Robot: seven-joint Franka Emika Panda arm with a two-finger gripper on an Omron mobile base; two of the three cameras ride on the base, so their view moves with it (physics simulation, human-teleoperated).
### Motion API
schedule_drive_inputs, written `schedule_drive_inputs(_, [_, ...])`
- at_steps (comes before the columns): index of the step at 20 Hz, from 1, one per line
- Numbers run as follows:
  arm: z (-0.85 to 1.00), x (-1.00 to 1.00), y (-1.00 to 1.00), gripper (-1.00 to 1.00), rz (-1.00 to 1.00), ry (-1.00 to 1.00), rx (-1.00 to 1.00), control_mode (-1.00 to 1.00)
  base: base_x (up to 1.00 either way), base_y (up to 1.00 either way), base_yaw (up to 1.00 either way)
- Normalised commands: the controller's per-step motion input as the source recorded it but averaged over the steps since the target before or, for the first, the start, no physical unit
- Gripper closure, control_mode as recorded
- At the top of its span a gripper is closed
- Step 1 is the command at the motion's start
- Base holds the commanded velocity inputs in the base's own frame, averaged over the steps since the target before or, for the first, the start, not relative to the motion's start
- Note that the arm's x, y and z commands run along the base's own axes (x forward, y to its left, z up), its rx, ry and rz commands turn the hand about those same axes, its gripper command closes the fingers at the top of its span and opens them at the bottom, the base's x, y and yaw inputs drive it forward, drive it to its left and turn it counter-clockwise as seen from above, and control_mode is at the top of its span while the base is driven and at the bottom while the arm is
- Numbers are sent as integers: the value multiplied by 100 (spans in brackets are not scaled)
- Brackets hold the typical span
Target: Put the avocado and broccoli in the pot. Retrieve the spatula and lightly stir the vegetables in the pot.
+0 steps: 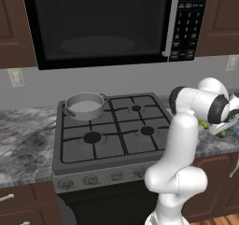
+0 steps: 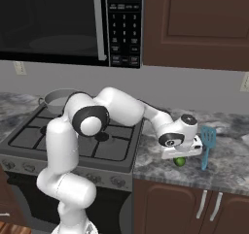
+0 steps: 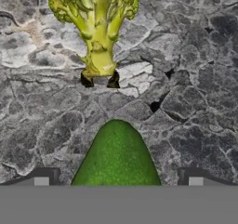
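The avocado (image 3: 116,158) lies on the stone counter right under my hand, its dark green body rising between the two fingertips (image 3: 44,176). My gripper (image 3: 118,176) is open, with one finger on each side of the avocado and a gap to each. Just beyond it lies the yellow-green broccoli (image 3: 95,28). From the right base the hand (image 2: 181,145) hovers low over the avocado (image 2: 180,161), with the light blue spatula (image 2: 207,143) lying just to its right. The grey pot (image 1: 85,106) stands on the stove's back left burner.
The grey gas stove (image 1: 116,126) fills the counter's middle, with a microwave (image 1: 102,23) above it. Dark wooden cabinets (image 2: 194,19) hang over the right counter. My own arm stretches from the stove front across to the right counter.
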Motion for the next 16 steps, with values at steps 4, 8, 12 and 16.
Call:
schedule_drive_inputs(4, [-20,0,0,-100,0,0,0,-100,0,0,0])
schedule_drive_inputs(8, [0,0,0,100,0,0,0,-100,0,0,0])
schedule_drive_inputs(12, [0,0,0,100,0,0,0,-100,0,0,0])
schedule_drive_inputs(16, [3,0,0,100,0,-1,0,-100,0,0,0])
